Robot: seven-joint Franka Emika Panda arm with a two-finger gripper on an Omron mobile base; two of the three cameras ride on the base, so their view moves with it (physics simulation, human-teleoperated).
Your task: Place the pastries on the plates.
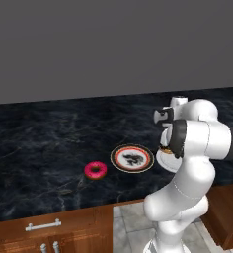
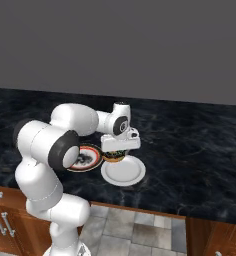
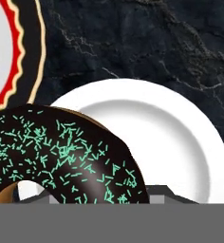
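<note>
Chocolate-iced, green-sprinkled, the chocolate donut [image 3: 61, 156] is sitting clamped in the narrowly parted gripper [image 2: 115, 154], hanging just above the left rim of the white plate [image 2: 125, 171]. Just beside that plate the patterned plate [image 1: 132, 158] is lying bare on the black marble counter [image 1: 39, 143], and the pink donut [image 1: 96, 170] is resting left of it, near the counter's front edge.

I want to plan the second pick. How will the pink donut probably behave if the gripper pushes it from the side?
The pink donut lies flat on the smooth dark counter, so it would probably slide, not roll. It looks small, so likely light. Its glossy icing may be slippery to grip.
</note>
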